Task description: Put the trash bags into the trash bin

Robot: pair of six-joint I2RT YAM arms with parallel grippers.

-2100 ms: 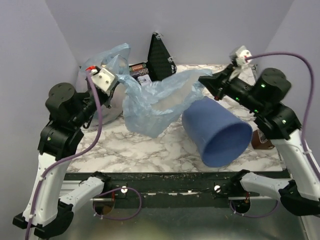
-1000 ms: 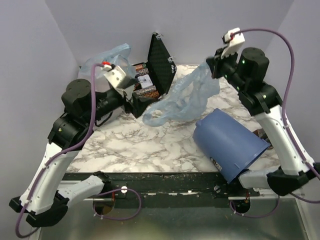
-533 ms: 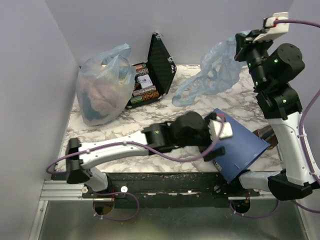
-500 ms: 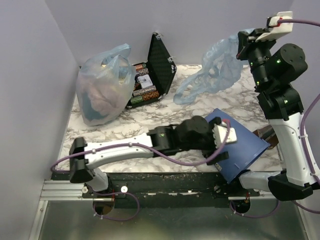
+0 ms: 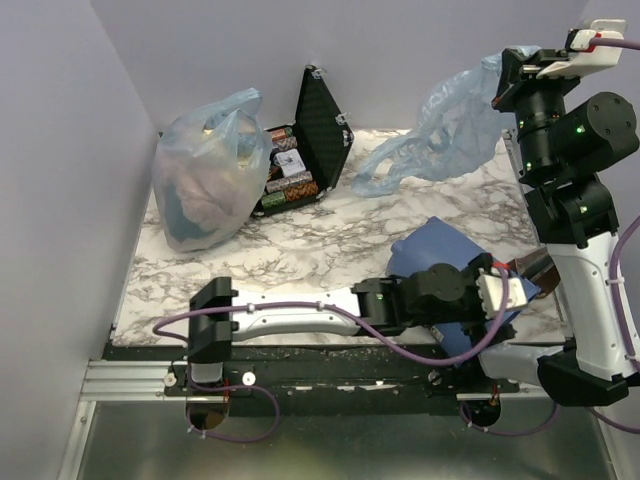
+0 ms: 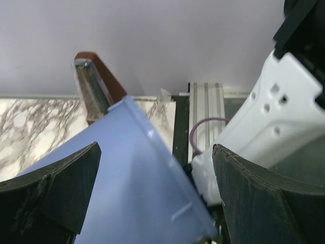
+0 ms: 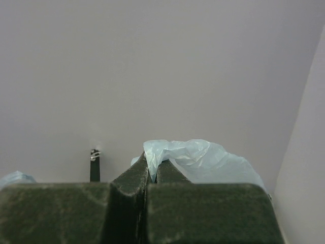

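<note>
The trash bag [image 5: 450, 115], a limp light-blue film, hangs in the air at the back right. My right gripper [image 5: 507, 88] is raised high and shut on its top edge. In the right wrist view the bag [image 7: 203, 158] bunches out from the shut right gripper [image 7: 154, 170]. The blue trash bin [image 5: 425, 250] lies tilted near the front right edge, partly hidden by my left arm. My left gripper [image 5: 500, 298] is beside it. In the left wrist view the bin's wall [image 6: 127, 193] fills the gap in the open left gripper [image 6: 157, 195]; neither finger [image 6: 51, 193] touches it.
A bulging clear bag [image 5: 205, 170] stuffed with coloured items sits at the back left. An open black case of chips [image 5: 305, 140] stands beside it. A brown object [image 5: 532, 272] lies by the bin at the right edge. My right arm's white base [image 6: 254, 137] is close to the left gripper.
My left arm has swung from the back left across the front edge to the bin. The right gripper has lifted the bag higher and further right. The bin has shifted toward the front edge.
</note>
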